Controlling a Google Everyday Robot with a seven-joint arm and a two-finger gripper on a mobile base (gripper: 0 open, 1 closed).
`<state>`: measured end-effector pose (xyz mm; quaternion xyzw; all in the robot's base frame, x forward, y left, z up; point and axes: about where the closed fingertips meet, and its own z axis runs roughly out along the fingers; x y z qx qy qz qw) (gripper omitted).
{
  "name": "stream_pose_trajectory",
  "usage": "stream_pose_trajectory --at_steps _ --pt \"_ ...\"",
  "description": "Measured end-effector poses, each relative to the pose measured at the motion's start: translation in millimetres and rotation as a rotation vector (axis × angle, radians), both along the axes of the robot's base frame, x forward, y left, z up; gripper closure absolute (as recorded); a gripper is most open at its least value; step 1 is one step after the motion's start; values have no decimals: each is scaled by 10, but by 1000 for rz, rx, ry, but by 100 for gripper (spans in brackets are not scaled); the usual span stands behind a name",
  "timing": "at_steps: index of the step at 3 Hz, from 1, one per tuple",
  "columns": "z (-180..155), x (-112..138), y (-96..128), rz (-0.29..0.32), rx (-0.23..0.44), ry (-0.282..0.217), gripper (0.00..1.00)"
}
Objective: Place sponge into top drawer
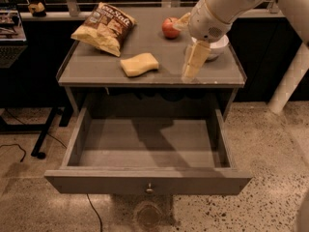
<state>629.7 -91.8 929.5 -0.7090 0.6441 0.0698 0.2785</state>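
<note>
Claw (192, 71): points down over the bench (96, 64) near its front edge; spread.
Sponge (139, 64): lies on the bench, near the claw, to its left in camera view, long axis roughly toward it.
Top drawer (145, 180): open, empty, below the claw.

From my end the scene is dim and warm-toned, with light falling from above onto the table (96, 69), while the background behind it sinks to near black. The gripper (191, 73), hanging over the table's right front, and the arm (227, 4) above it are the brightest things I see, nearly washed out. A broad soft shadow lies across the floor of the open drawer (145, 180), whose back is dark under the tabletop.
</note>
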Motion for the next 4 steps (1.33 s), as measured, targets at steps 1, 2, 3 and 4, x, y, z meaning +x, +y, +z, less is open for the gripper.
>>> stream_pose_trajectory --at_steps 1,2,3,4 --pt "-126 312 123 64 0 13 0" --pt "-247 556 328 142 3 31 0" --pt "-410 740 495 184 8 60 0" --pt "-432 763 499 174 22 54 0"
